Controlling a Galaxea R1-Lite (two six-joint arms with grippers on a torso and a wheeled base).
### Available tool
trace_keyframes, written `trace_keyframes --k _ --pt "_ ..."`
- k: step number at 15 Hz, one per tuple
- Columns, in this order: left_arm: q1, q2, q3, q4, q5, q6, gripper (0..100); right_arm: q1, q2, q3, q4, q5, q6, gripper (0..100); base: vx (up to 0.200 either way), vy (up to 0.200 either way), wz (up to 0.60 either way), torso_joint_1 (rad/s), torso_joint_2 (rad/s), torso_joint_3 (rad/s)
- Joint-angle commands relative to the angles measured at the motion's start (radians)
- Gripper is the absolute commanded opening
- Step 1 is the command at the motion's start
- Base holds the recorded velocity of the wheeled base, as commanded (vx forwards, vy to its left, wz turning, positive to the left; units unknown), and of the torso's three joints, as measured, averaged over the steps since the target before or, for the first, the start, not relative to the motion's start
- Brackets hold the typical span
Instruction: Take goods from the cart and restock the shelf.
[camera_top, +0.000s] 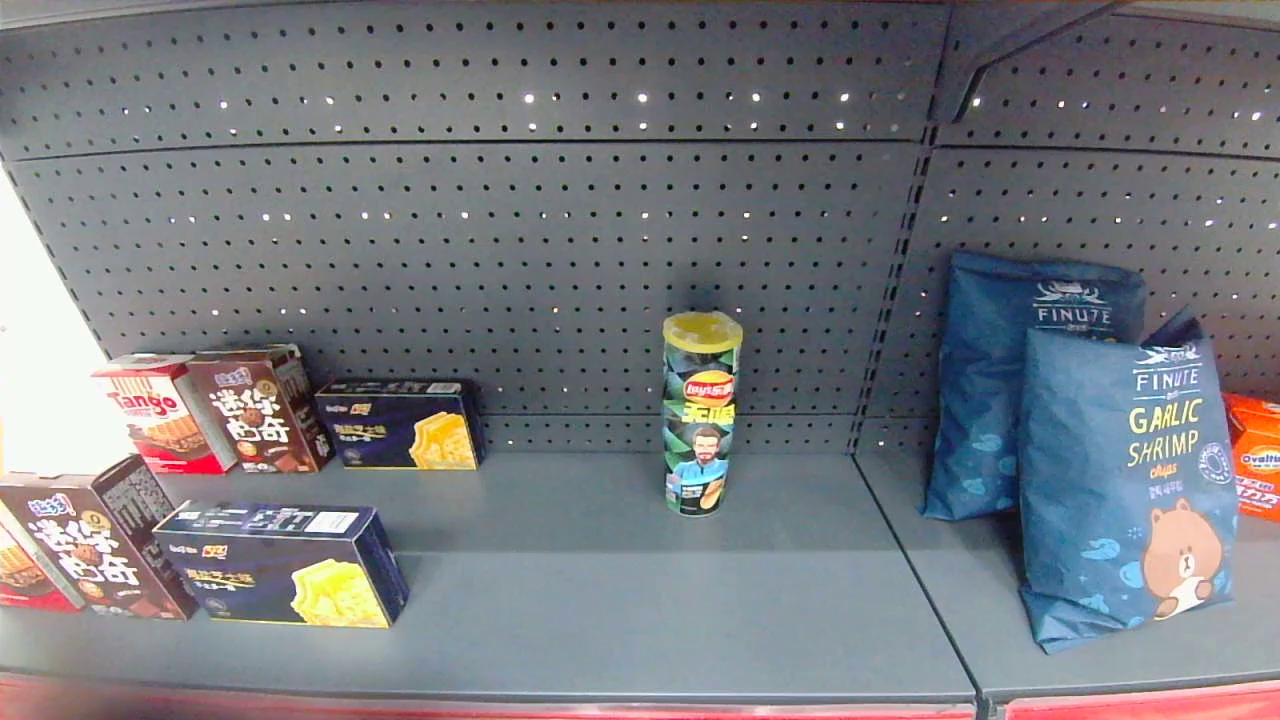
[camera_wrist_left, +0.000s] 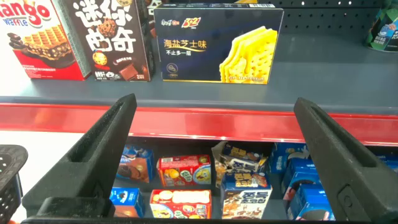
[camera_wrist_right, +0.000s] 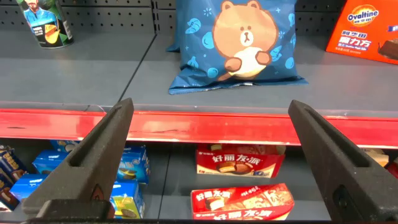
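On the grey shelf (camera_top: 620, 600) a chips can (camera_top: 701, 412) with a yellow lid stands upright in the middle. Snack boxes line its left end: two red wafer boxes (camera_top: 160, 412), brown cookie boxes (camera_top: 262, 408) and two navy cracker boxes (camera_top: 285, 565). Two blue shrimp-chip bags (camera_top: 1120, 480) lean at the right. My left gripper (camera_wrist_left: 214, 102) is open and holds nothing, in front of the shelf's red front edge (camera_wrist_left: 211, 121) and facing a navy cracker box (camera_wrist_left: 217, 43). My right gripper (camera_wrist_right: 211, 104) is open too, holding nothing, facing the bear-printed bag (camera_wrist_right: 239, 43).
An orange box (camera_top: 1258, 455) stands at the far right. A perforated back panel (camera_top: 500, 260) closes the shelf behind. Below the red edge, a lower shelf holds blue and red snack boxes (camera_wrist_left: 183, 186) and red pie boxes (camera_wrist_right: 239, 163). A bare stretch of shelf lies around the can.
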Motion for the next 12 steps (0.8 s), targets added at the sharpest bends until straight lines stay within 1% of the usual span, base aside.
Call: trace_keyframes --k 1,12 --pt "0.0 0.0 0.0 -0.001 0.0 -0.001 100 0.0 0.0 0.0 0.0 0.0 0.0 100 0.0 0.0 0.0 0.0 0.0 0.0" --pt "0.0 0.0 0.0 -0.003 0.0 -0.001 100 0.001 0.0 0.0 0.0 0.002 0.0 100 0.0 0.0 0.0 0.0 0.0 0.0"
